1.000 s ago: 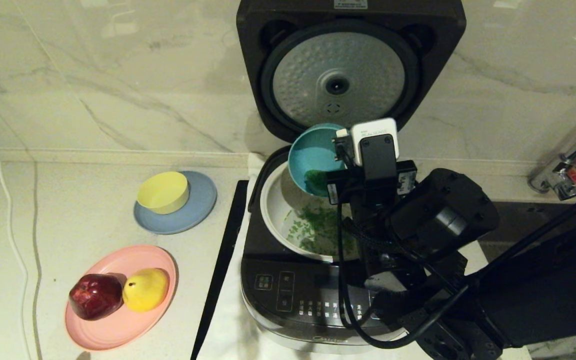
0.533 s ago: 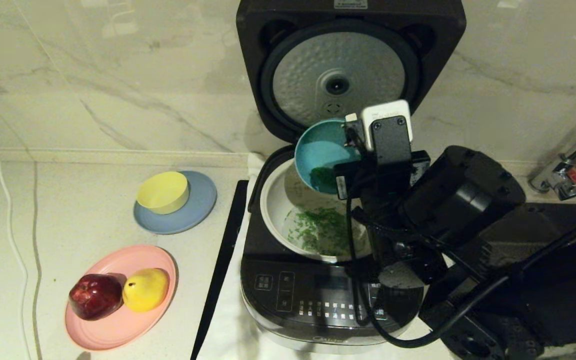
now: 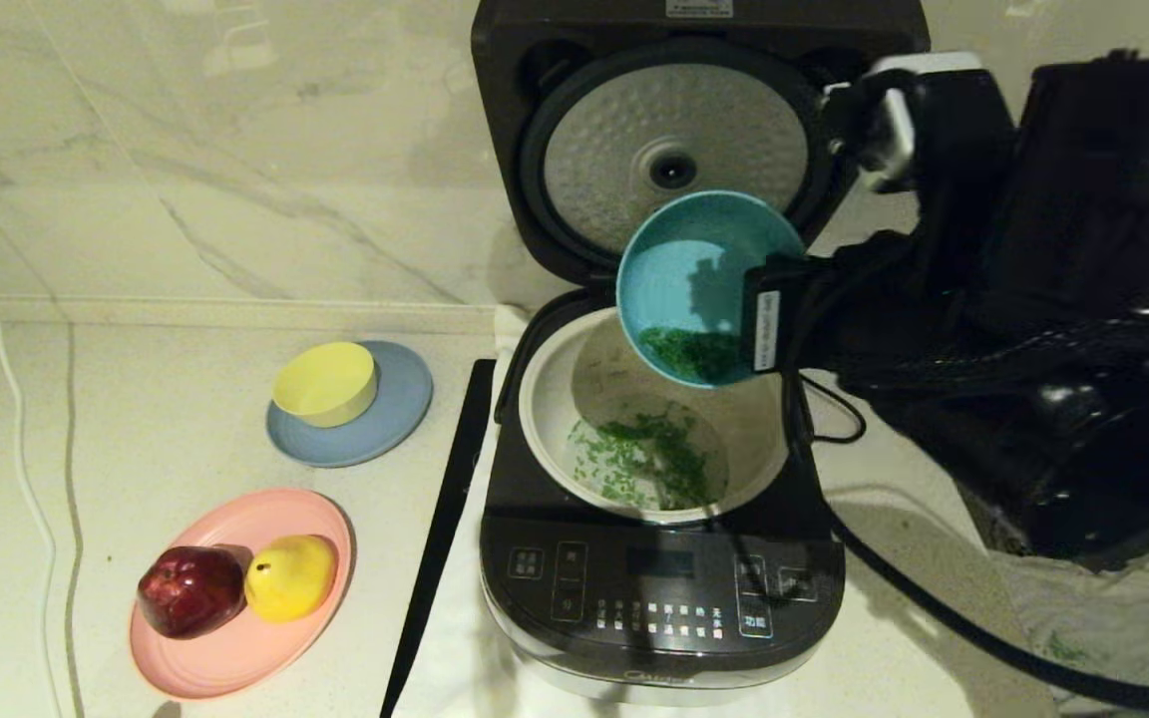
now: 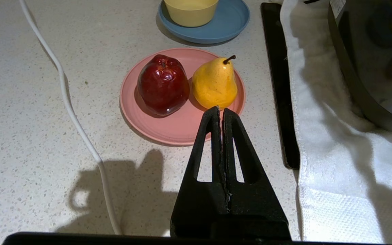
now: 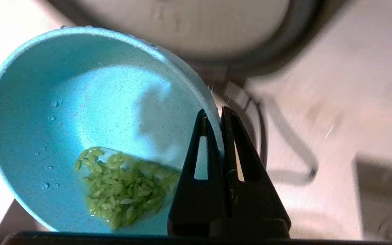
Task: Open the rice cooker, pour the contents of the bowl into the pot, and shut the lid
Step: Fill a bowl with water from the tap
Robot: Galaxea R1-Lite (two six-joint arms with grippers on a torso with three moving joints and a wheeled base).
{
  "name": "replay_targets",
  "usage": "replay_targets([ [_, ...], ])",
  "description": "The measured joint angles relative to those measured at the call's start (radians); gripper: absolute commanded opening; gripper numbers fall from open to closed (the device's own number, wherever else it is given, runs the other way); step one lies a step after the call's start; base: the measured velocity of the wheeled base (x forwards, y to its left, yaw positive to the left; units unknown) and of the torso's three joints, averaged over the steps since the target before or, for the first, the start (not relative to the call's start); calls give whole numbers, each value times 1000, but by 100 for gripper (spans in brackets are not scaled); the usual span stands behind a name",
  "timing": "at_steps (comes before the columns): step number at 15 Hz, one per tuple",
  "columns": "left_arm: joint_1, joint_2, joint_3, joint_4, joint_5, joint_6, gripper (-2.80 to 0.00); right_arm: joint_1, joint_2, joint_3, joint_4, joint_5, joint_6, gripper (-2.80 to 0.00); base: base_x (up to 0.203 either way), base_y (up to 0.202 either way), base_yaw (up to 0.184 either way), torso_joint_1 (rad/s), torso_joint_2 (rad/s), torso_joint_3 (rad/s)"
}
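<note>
The dark grey rice cooker point(image 3: 659, 583) stands with its lid point(image 3: 674, 150) raised, dimpled silver underside showing. Its cream-white pot point(image 3: 545, 399) holds scattered green bits. Above the pot's far right hangs the teal-blue bowl point(image 3: 684, 269) point(image 5: 80, 119), tilted towards me, green bits and water pooled at its low side. My right gripper point(image 5: 216, 114) point(image 3: 762, 329) is shut on the bowl's rim, one finger inside and one outside. My left gripper point(image 4: 220, 109) is shut and empty, well above the counter near the pink plate, out of the head view.
A yellow bowl point(image 3: 325, 382) sits on a grey-blue plate point(image 3: 400, 414). A pink plate point(image 3: 235, 648) carries a red apple point(image 3: 191, 590) and a yellow pear point(image 3: 292, 575). A black strip point(image 3: 440, 538) and white towel point(image 4: 322, 112) lie by the cooker; a white cable point(image 3: 11, 399) runs left.
My right arm swung up and to the right with the bowl, which rose and tipped back more upright. The pot's inside is now uncovered. The green bits in the pot look about the same.
</note>
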Motion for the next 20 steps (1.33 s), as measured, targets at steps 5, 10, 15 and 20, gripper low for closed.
replay_targets([
  [5, 0, 0, 0, 0, 0, 0, -280, -5, -229, -83, 702, 200, 351, -280, 0, 0, 0, 0, 0, 0],
  [10, 0, 0, 0, 0, 0, 0, -280, -130, -404, 13, 993, 404, 487, -280, 0, 0, 0, 0, 0, 0],
  [15, 0, 0, 0, 0, 0, 1, -280, -463, -501, 151, 1023, 634, 490, -280, 0, 0, 0, 0, 0, 0],
  [20, 0, 0, 0, 0, 0, 0, -280, -902, -468, 210, 973, 884, 484, -280, 0, 0, 0, 0, 0, 0],
])
